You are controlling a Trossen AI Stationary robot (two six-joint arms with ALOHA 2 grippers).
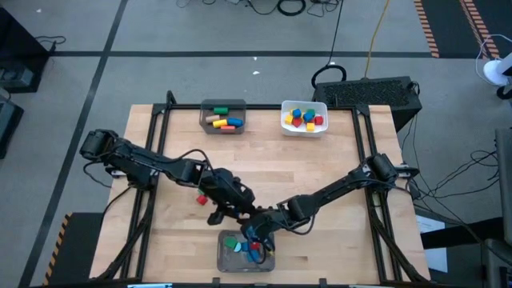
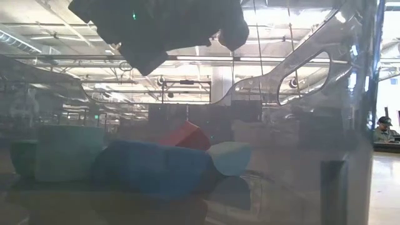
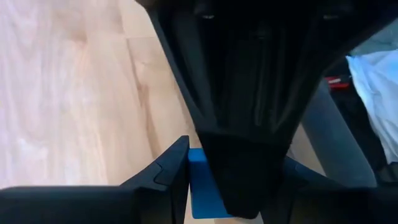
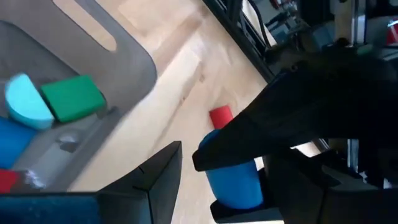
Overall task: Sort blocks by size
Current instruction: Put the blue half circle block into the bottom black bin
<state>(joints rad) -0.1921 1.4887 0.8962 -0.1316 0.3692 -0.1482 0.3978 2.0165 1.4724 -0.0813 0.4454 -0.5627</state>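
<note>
Overhead view. I see both arms converging at the lower centre, above the grey bin (image 1: 224, 260) at the table's near edge. The left gripper (image 1: 240, 214) sits just above the bin's upper rim; in its wrist view its fingers (image 3: 171, 171) close on a blue block (image 3: 202, 193). The right gripper (image 1: 258, 240) hangs over the bin's right half, and in its wrist view the left gripper holds that blue piece, a cylinder (image 4: 239, 180), while its own fingers are parted and empty. Inside the bin lie a green block (image 4: 73, 98), a pale blue half-round (image 4: 26, 99) and further blue and red pieces. A red block (image 1: 202, 199) and a green one rest side by side on the table (image 1: 320, 168), left of the left gripper. At upper centre, a second grey bin (image 1: 210, 106) holds longer bars; the white bin (image 1: 322, 108) beside it holds small cubes. The middle of the table between these bins and the arms lies open.
</note>
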